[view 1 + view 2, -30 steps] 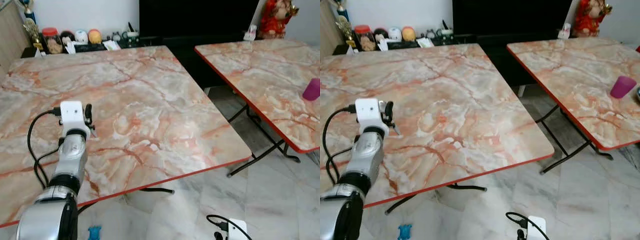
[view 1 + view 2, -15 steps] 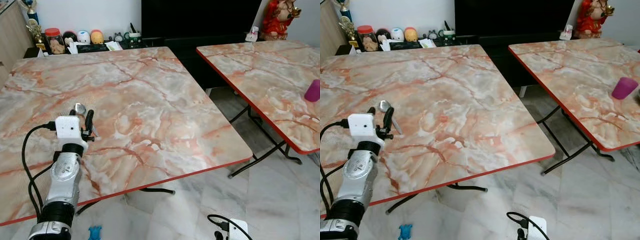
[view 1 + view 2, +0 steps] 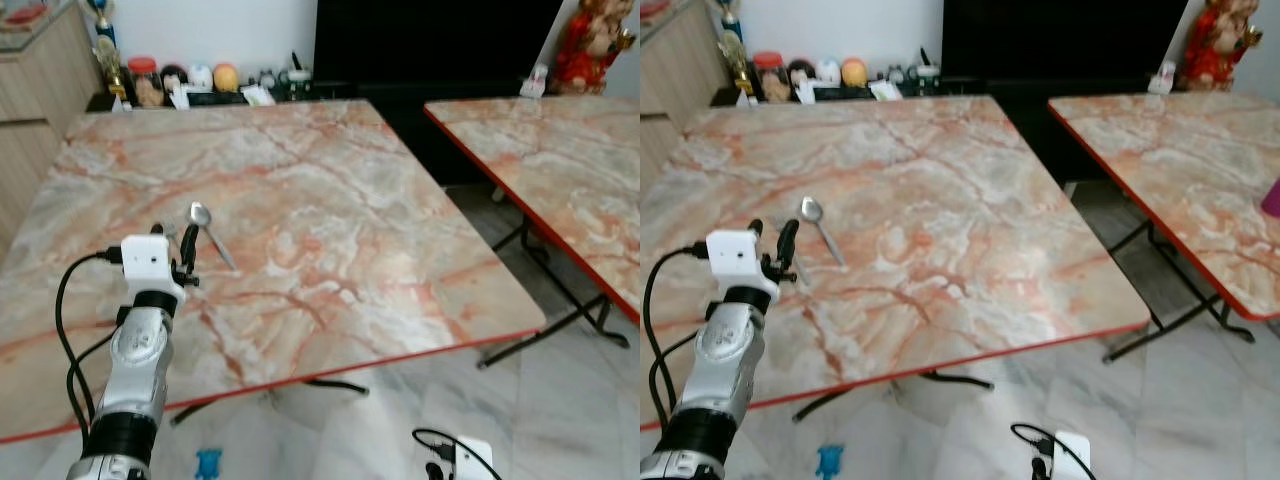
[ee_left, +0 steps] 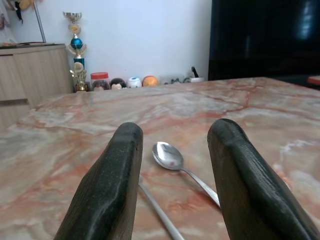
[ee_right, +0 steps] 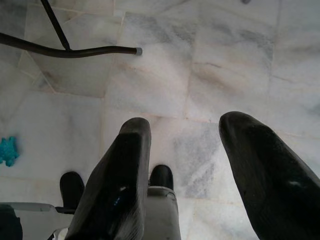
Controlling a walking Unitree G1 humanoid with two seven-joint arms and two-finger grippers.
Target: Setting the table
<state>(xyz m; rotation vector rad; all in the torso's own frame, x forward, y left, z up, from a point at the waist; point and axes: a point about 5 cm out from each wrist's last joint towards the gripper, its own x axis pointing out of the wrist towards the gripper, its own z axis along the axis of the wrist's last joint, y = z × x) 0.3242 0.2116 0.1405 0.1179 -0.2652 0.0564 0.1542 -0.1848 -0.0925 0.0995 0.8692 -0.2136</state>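
A: Where is the spoon [image 3: 208,232] now?

B: It lies flat on the marble table [image 3: 330,190], in the left middle of the head view, with the bowl toward the top of the frame. A second thin metal piece [image 4: 156,212] lies just beside it; in the wrist view I cannot tell what it is.

A: And the left gripper [image 3: 177,246]?

B: It hangs well above the table just below the spoon in the frame. Its two black fingers [image 4: 112,185] are spread apart and hold nothing. The right gripper [image 5: 187,180] is also spread, idle, pointing at the floor.

A: What could go wrong?

B: I think the fingers, once lowered, could push the spoon or the thin piece when the arm moves, and turn them out of line. Also, a flat spoon on smooth marble may slide away instead of being lifted.
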